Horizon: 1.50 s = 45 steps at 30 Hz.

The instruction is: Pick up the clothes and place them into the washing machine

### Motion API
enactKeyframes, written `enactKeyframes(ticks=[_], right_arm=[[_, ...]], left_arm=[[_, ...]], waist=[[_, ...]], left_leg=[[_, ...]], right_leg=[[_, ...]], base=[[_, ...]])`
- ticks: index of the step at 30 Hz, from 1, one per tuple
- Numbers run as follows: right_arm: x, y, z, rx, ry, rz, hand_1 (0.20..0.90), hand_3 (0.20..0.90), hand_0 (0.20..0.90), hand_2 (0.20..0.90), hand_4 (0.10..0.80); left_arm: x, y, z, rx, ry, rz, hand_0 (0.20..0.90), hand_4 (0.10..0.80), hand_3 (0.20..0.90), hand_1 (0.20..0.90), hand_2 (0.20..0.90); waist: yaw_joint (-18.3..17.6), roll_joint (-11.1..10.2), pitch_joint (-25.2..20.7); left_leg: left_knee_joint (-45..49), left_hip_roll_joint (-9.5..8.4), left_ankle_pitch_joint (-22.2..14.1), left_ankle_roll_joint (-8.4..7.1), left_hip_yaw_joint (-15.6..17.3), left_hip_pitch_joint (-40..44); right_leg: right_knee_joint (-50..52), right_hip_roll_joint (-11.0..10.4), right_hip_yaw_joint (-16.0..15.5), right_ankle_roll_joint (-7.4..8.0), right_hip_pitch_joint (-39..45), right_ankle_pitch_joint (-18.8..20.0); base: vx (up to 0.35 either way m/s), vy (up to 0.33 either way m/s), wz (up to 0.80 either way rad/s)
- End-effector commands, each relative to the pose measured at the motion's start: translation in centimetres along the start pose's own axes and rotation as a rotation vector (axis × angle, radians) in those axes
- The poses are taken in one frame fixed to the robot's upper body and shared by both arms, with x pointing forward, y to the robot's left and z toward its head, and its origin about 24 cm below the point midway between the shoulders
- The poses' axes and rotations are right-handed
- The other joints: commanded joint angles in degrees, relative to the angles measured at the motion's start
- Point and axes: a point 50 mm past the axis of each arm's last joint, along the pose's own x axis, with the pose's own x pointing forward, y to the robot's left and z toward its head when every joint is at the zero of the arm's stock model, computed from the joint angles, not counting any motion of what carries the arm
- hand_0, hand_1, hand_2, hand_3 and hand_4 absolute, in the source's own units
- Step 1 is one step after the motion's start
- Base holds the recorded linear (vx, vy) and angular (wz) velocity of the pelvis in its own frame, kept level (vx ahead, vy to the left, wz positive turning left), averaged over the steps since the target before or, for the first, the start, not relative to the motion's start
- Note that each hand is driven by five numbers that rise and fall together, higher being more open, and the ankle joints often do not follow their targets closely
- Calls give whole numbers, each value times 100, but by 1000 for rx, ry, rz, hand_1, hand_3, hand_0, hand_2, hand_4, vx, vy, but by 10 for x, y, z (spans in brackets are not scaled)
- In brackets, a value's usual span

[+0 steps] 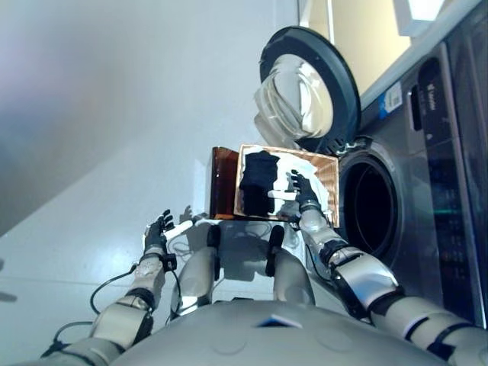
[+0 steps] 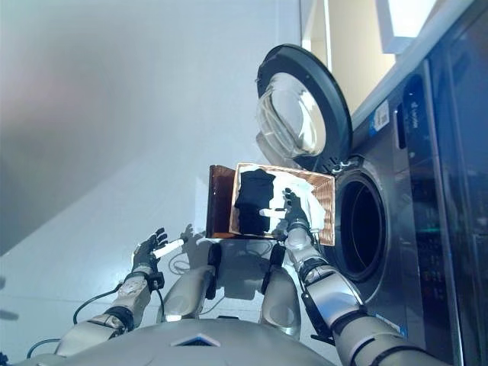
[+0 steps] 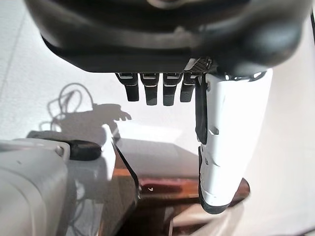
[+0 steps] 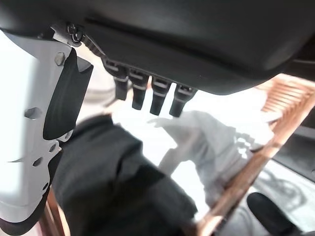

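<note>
My right hand (image 1: pixel 303 191) hovers with fingers spread and empty over the black garment (image 1: pixel 258 181) and white garment (image 1: pixel 305 169) in the wooden basket (image 1: pixel 328 171). My left hand (image 1: pixel 158 231) idles, fingers relaxed. A shallow pinch might snag only one layer, dropping clothes short of the washing machine (image 1: pixel 396 191).

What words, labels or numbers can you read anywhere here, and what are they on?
None can be read.
Blue and white sticker on the washer top front: print too small to read.
Marking beside the washer's dark panel: blurred, unreadable.
Basket, black cloth, white cloth, door: no text visible.
</note>
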Motion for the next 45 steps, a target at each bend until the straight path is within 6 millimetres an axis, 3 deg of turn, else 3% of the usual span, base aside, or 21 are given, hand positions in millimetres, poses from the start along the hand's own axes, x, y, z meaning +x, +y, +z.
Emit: enactKeyframes(ticks=[1,5,12,17,25,36,45], right_arm=[[13,-15,50,-41,-160,-76,900,900,900,900,800],[20,-38,59,-46,-138,-158,900,900,900,900,800],[25,-52,86,-70,-185,-218,900,900,900,900,800],[25,-47,93,-56,-178,-209,900,900,900,900,800],[25,-39,84,-121,-68,-182,900,900,900,900,800],[24,-27,83,-114,-46,-146,900,900,900,900,800],[24,-32,80,-175,-3,-166,900,900,900,900,800]], left_arm=[[11,10,39,-26,-146,43,900,800,900,900,900],[11,4,49,-22,-198,4,900,800,900,900,900],[12,12,59,17,-223,14,900,800,900,900,900],[14,17,65,39,-229,31,900,800,900,900,900],[17,18,72,73,-224,25,900,800,900,900,900],[18,16,80,83,-238,25,900,800,900,900,900],[15,11,85,77,-280,-12,900,800,900,900,900]], waist=[[58,-49,301],[258,-6,449],[450,-118,604],[584,-230,688],[794,-295,781],[875,-223,887],[995,-33,982]], left_leg=[[79,-256,-11,-147,92,-172],[286,-313,-32,-127,-30,-438],[378,-374,-8,-130,-132,-681],[422,-409,-20,-122,-230,-764],[554,-462,-86,-93,-309,-903],[640,-513,-86,-92,-300,-1065],[768,-593,-76,-52,-334,-1317]], right_leg=[[-105,-52,39,-35,131,96],[-70,-146,-114,-27,81,108],[-96,-214,-273,-20,39,155],[-102,-250,-413,-3,80,142],[-108,-296,-552,9,95,151],[-23,-342,-606,1,-38,148],[61,-407,-638,3,-239,158]], base=[[-29,7,25],[-12,16,21],[5,10,16],[22,-6,22],[18,-3,6],[-4,8,8],[-27,9,3]])
